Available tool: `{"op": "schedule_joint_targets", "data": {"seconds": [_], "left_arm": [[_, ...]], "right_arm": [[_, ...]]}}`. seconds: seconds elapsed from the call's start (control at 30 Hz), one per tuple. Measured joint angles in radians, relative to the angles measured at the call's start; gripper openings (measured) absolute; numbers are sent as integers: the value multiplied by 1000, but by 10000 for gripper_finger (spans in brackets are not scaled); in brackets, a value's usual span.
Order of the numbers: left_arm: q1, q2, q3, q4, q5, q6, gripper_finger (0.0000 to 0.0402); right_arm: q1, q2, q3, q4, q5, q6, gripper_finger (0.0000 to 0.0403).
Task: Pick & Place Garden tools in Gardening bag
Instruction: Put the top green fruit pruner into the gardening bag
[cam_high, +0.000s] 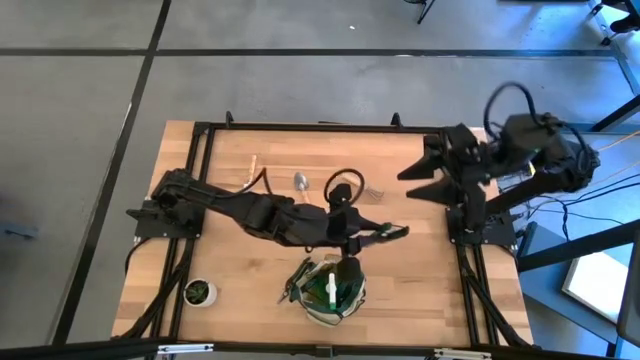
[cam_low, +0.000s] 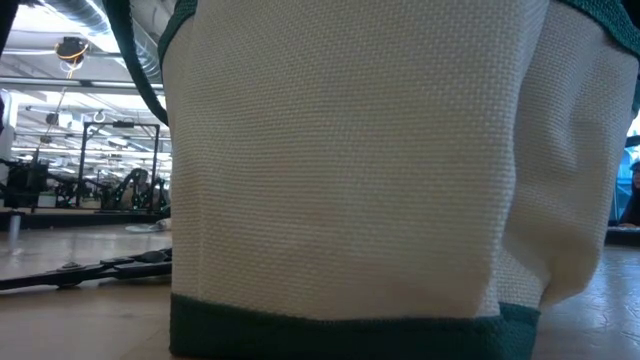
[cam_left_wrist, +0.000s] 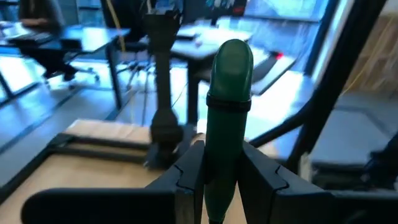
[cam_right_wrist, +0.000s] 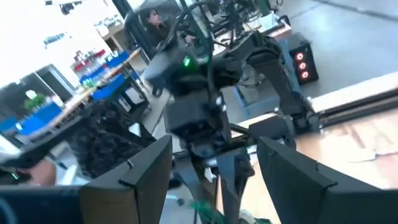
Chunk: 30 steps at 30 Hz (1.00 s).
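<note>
Green-handled garden tool (cam_left_wrist: 229, 124) held handle-up, high up behind the upright gardening bag (cam_high: 333, 287).

Small potted plant (cam_high: 199, 291) near the wooden table's (cam_high: 250, 270) front-left corner.

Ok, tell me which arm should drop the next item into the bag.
Left. Its tool is shut on a green-handled tool high up behind the gardening bag; the right tool is open and far.

left arm (cam_high: 250, 212): matte black, jointed, looped black cable | right arm (cam_high: 520, 150): black, bulky, cable loop | fingers (cam_right_wrist: 292, 174): dark, angular | green status light
</note>
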Motion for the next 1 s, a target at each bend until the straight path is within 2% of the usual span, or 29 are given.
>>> {"op": "schedule_joint_targets", "data": {"seconds": [0.33, 0.67, 0.83, 1.0], "left_arm": [[-55, -3, 0, 41, 20, -65, 63], [-157, -4, -13, 28, -169, -183, 63], [-217, -2, -85, 79, -282, -293, 63], [-282, -2, -200, 252, -391, -355, 63]], "right_arm": [[348, 49, -1, 14, 438, -111, 238], [715, 114, -1, 14, 863, -88, 238], [847, 164, -1, 13, 956, -25, 238], [931, 226, -1, 15, 966, 51, 238]]}}
